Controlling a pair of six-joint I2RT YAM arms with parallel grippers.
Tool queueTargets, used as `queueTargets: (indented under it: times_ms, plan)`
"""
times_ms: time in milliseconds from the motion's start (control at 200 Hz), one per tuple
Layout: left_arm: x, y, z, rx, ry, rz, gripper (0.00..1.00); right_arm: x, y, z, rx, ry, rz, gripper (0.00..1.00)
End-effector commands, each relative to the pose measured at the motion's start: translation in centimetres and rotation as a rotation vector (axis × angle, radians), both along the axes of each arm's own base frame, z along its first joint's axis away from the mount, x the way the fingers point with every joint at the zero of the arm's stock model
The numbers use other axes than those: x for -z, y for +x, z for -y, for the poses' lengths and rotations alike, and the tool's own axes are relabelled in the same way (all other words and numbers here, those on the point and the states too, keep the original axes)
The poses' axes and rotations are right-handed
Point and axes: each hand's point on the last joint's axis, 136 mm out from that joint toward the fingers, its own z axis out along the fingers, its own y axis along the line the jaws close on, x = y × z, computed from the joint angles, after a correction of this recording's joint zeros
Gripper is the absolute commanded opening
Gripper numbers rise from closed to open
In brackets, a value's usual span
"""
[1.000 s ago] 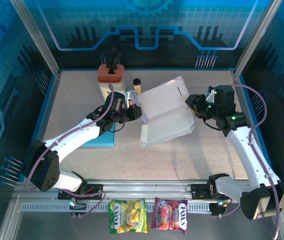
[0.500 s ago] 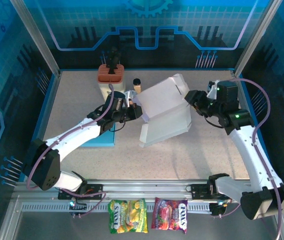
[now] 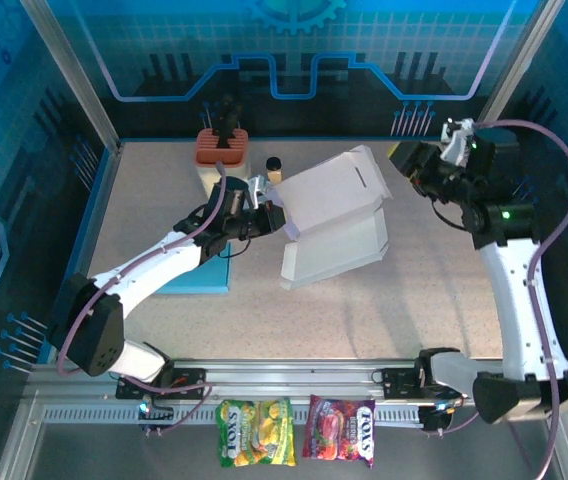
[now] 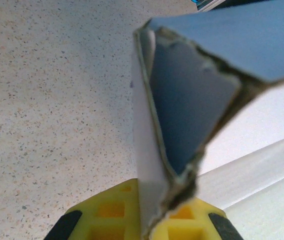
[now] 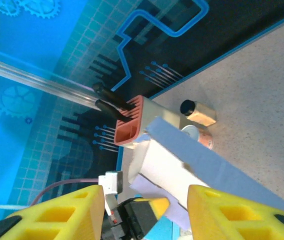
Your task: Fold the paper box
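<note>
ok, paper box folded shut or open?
Open, part-folded: the paper box has its upper panel tilted up, not closed down. Left hand pinches its edge; right hand is clear of it, open.

The left gripper (image 4: pixel 153 222) has its yellow fingers (image 4: pixel 109 220) pinched tight on a thin white wall of the paper box (image 4: pixel 189 105), whose ragged-edged grey-blue flap stands above them over the speckled table (image 4: pixel 47 100).
</note>
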Motion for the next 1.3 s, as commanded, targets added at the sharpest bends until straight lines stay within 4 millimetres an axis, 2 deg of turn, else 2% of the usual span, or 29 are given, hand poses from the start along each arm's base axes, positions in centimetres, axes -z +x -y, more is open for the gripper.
queueTargets:
  times_ms: [0, 100, 335, 530, 715, 935, 1141, 1206, 1296]
  plan:
    - [-1.9, 0.7, 0.6, 0.026, -0.023, 0.044, 0.00, -0.7, 0.4, -2.0, -0.036, -0.089, -0.026, 0.48]
    - [-1.8, 0.7, 0.5, 0.025, -0.013, 0.043, 0.00, -0.7, 1.3, -3.5, -0.041, -0.171, -0.045, 0.48]
    - [-1.7, 0.7, 0.5, 0.023, -0.009, 0.040, 0.00, 0.2, 3.8, -6.1, -0.046, -0.193, -0.069, 0.48]
    - [-1.5, 0.8, 0.3, 0.015, -0.002, 0.036, 0.00, 0.5, 5.2, -6.7, -0.016, -0.269, -0.072, 0.48]
    - [-1.6, 0.8, 0.3, 0.015, -0.001, 0.038, 0.00, 1.9, 5.6, -6.7, -0.012, -0.318, -0.092, 0.47]
    - [-1.5, 0.8, 0.3, 0.013, 0.000, 0.036, 0.00, 2.5, 5.5, -6.8, -0.027, -0.324, -0.105, 0.47]
    - [-1.7, 1.0, 0.3, 0.011, 0.000, 0.041, 0.00, 4.2, 5.4, -7.9, -0.076, -0.307, -0.154, 0.47]
    - [-1.6, 0.9, 0.3, 0.011, 0.002, 0.040, 0.00, 4.0, 5.3, -8.5, -0.101, -0.291, -0.149, 0.47]
    - [-1.5, 0.9, 0.3, 0.010, 0.004, 0.036, 0.00, 2.5, 4.7, -9.2, -0.132, -0.262, -0.111, 0.47]
